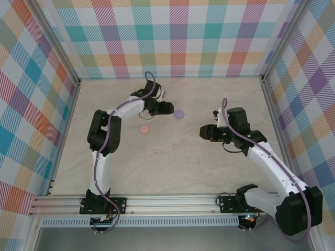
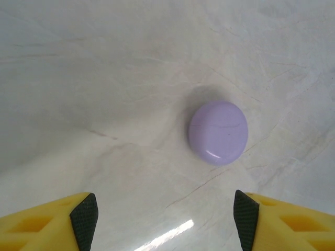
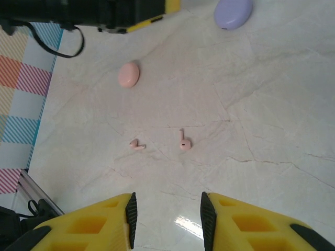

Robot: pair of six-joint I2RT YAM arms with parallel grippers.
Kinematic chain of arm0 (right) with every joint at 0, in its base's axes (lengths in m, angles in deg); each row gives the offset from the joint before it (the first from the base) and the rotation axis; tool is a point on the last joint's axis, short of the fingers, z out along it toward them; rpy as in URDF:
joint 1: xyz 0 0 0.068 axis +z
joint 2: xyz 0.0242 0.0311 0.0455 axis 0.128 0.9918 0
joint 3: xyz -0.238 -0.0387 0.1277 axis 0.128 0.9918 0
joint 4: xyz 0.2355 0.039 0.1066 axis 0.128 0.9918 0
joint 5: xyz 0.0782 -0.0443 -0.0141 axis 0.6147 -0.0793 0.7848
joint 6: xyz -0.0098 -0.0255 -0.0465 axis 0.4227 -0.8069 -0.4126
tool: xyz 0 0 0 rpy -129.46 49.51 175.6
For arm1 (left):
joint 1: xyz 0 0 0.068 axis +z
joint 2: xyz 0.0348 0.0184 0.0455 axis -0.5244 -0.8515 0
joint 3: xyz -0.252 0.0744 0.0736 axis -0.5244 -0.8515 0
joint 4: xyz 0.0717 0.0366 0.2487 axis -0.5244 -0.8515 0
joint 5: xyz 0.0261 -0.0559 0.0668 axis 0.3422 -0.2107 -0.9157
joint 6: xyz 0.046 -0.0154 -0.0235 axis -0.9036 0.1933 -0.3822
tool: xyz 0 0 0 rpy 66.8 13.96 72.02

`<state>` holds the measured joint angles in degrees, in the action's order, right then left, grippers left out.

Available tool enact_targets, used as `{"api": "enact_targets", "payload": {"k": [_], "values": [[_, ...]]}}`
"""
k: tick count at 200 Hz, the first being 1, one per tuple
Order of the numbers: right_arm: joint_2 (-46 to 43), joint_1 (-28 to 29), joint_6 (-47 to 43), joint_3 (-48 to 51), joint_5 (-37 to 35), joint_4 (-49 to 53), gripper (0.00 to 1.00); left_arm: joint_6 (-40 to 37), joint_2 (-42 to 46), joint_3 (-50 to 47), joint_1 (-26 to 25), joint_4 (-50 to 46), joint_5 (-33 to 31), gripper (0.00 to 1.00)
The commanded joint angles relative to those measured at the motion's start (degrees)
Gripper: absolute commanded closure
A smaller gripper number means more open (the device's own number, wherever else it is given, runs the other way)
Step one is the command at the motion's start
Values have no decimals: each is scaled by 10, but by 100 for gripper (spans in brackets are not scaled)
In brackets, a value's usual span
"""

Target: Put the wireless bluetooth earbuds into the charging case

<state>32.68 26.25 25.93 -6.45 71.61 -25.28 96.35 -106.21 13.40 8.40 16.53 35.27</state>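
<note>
Left gripper open wide, empty, near closed purple case toward far edge of worktop. Right gripper fingers partly apart, empty. Two pink earbuds lie loose mid-worktop, apart from pink case.

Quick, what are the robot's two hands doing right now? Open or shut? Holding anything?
Left gripper: open, holding nothing; the purple case lies apart from it.
Right gripper: open, holding nothing.
</note>
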Motion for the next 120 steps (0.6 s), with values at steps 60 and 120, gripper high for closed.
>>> {"api": "enact_targets", "payload": {"k": [60,120], "values": [[15,9,-7,-15,24,1,59,-54,65,-87,70,-44,-77,38],[17,11,-6,-11,15,3,59,-51,74,-129,74,-65,-84,42]]}}
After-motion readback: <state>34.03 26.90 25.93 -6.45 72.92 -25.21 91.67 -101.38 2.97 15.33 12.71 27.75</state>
